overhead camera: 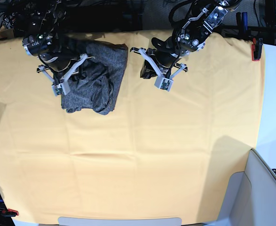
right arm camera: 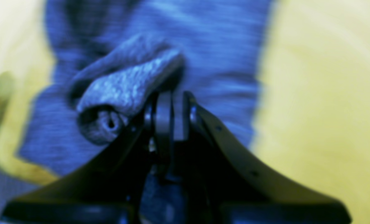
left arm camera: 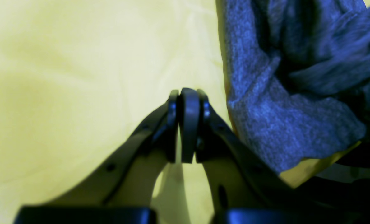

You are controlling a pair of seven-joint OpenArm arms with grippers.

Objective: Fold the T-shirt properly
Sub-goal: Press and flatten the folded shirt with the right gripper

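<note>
- While bunched in a loose heap at the far left of the yellow-orange cloth (overhead camera: 142,155) covering the tabletop, T-shirt (overhead camera: 93,75) looks far from a neat fold.
- Right pincer (right arm camera: 172,102): clenched on a rolled ridge of grey knit, probably to lift or drag that layer flat.
- Left pincer (left arm camera: 188,96): clamped together on nothing, parked over bare cloth just beside the garment, likely keeping clear.

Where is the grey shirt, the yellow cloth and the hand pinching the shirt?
shirt (overhead camera: 98,77): base view, middle of the bunched fabric.
yellow cloth (overhead camera: 142,155): base view, bare middle.
right hand (right arm camera: 175,99): right wrist view, between its tips, closed on a fold.
</note>
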